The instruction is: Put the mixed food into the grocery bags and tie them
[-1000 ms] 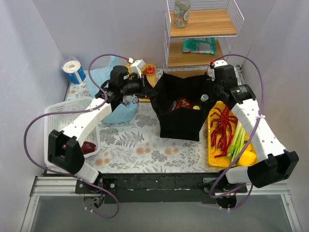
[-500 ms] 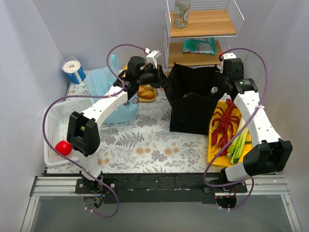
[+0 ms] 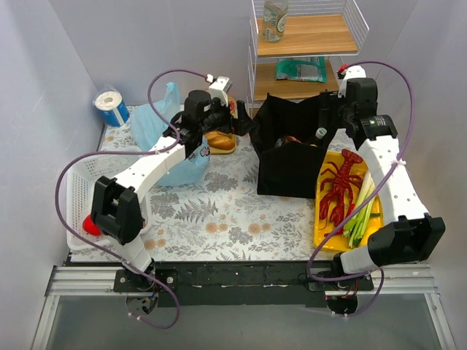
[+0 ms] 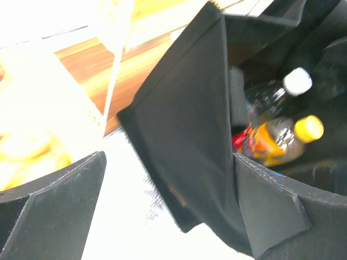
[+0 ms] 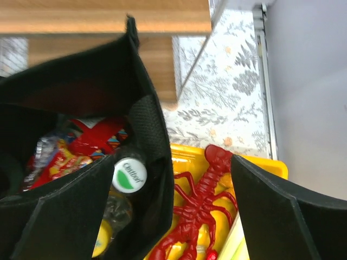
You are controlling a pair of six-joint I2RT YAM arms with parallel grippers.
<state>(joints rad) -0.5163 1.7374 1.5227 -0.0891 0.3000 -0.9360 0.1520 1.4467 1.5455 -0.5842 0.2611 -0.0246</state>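
The stiff black grocery bag (image 3: 288,171) stands upright mid-table, its pointed edges up. Inside it lie small drink bottles, one white-capped (image 5: 130,174) and one yellow-capped (image 4: 309,128), and a red snack packet (image 5: 89,135). My left gripper (image 3: 244,122) (image 4: 169,179) is open, and the bag's left wall (image 4: 190,124) passes loosely between its fingers. Open too, my right gripper (image 3: 326,124) (image 5: 181,162) straddles the bag's right wall (image 5: 154,135). The light-blue plastic bag (image 3: 162,138) sits slumped at the back left. A golden bread loaf (image 3: 219,140) lies between the two bags. Green stalks (image 3: 363,208) lie on the yellow tray.
A yellow tray (image 3: 321,233) on the right carries a red toy lobster (image 3: 337,186). The white lattice basket (image 3: 76,197) at the left holds a red item (image 3: 90,225). A wire-and-wood shelf (image 3: 306,44) stands behind the bag. A blue-and-white roll (image 3: 111,106) is at the back left.
Both grippers, earlier shut on the black bag's upper edges, have opened. The bag has been shifted right and toward the shelf; the left arm followed it.
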